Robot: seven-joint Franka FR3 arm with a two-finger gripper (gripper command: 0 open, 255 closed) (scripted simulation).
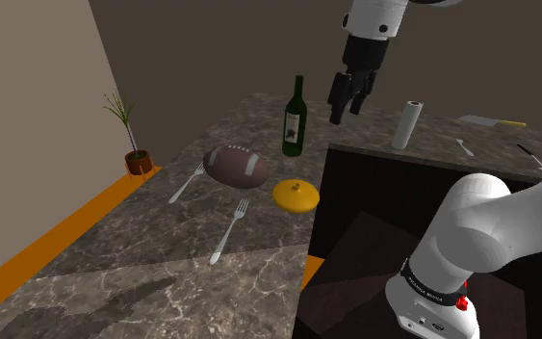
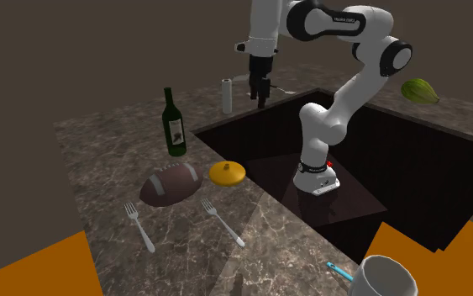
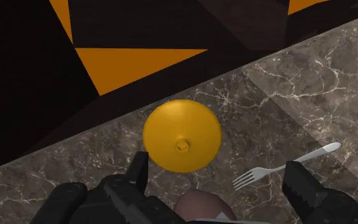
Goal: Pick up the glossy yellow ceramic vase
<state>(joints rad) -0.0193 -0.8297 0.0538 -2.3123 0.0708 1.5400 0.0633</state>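
Dark, white-veined marble forms the table (image 1: 153,255), which borders a sunken dark recess holding the robot's stand. The vase (image 1: 296,195) sits near that edge: a squat, smooth yellow-orange disc with a small knob at its centre, resting flat on the stone. Just beside it lies a brown football (image 1: 236,167) with white stripes, and a slim silver fork (image 1: 229,231) lies close by. A second fork (image 1: 187,183) lies on the ball's far side. A dark green wine bottle (image 1: 295,120) stands upright behind them, and a white paper roll (image 1: 406,125) stands upright farther off. The black gripper (image 1: 346,96) hangs high above the table, fingers spread, empty.
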